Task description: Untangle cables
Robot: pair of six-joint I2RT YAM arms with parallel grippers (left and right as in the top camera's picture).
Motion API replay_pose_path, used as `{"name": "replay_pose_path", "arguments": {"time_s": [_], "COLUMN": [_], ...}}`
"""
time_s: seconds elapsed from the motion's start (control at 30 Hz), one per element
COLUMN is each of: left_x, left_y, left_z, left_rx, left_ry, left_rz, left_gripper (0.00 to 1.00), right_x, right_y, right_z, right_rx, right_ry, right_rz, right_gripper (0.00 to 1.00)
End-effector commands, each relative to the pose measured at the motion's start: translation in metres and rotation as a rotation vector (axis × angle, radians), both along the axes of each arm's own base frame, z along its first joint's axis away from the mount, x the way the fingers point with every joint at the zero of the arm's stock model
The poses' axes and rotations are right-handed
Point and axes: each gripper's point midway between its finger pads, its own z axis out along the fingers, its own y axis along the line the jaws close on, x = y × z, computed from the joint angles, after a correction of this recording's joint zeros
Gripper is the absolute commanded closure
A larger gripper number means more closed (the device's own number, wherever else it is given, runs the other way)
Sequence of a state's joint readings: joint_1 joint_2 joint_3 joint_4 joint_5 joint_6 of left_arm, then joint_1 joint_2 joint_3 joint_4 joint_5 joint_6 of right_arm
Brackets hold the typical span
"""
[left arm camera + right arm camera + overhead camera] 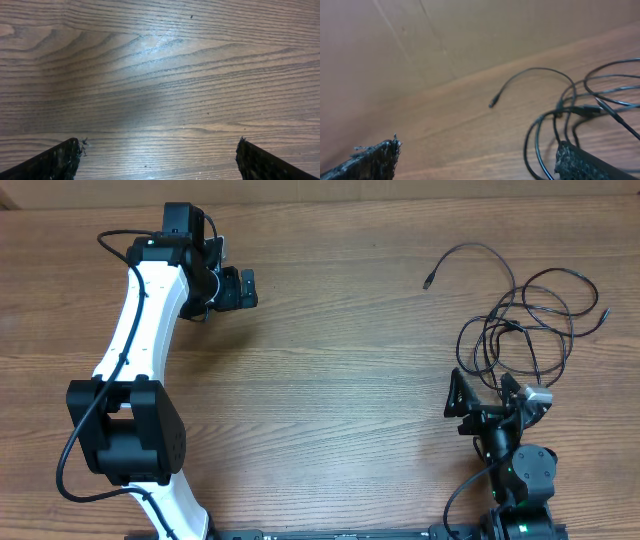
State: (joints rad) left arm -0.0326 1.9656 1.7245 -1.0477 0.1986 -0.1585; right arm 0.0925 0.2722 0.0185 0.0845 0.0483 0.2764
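The thin black flexible cables with small plugs [512, 328] lie in a loose, overlapping tangle of loops at the far right of the brown wood-grain tabletop [350, 380]. One free plug end [428, 282] curls out to the left of the heap. The right pincer [477, 162] sits just beside the near edge of the tangle. Its fingers are spread wide and hold nothing. In the right wrist view a loop runs down to the right finger [585, 162], possibly touching it, though the blur makes this hard to judge. The left pincer [157, 160] hangs over bare wood at the far left, well apart from the cables, its fingers also spread and empty.
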Motion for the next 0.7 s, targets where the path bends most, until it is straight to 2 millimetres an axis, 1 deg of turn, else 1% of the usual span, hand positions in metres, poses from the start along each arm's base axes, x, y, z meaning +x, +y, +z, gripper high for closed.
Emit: {"name": "replay_pose_path", "arguments": {"time_s": [0.0,0.1,0.17,0.33,0.47,0.67], "left_x": [-0.001,-0.001,-0.001,-0.001,-0.001,0.000], "left_y": [-0.004,-0.004,-0.004,-0.004,-0.004,-0.004], "left_z": [-0.005,-0.005,-0.005,-0.005,-0.005,-0.004], "left_rx": [-0.007,-0.007,-0.007,-0.007,-0.007,-0.007], "left_ry": [0.014,0.014,0.014,0.014,0.014,0.010], "left_rz": [0.005,0.005,0.006,0.005,0.005,0.005], "left_gripper": [0.00,0.00,0.00,0.00,0.00,0.01], "right_x": [-0.006,-0.013,-0.016,-0.016,-0.017,-0.016], "right_y": [-0.001,-0.001,0.001,0.001,0.008,0.008], "right_z": [0.001,0.004,0.021,0.017,0.016,0.016], "right_rx": [-0.068,-0.068,-0.102,-0.121,-0.193,-0.197], "right_ry": [-0.021,-0.038,-0.117,-0.102,-0.108,-0.108], "right_rz": [0.007,0.007,0.017,0.020,0.067,0.066], "right_gripper": [0.00,0.00,0.00,0.00,0.00,0.00]}}
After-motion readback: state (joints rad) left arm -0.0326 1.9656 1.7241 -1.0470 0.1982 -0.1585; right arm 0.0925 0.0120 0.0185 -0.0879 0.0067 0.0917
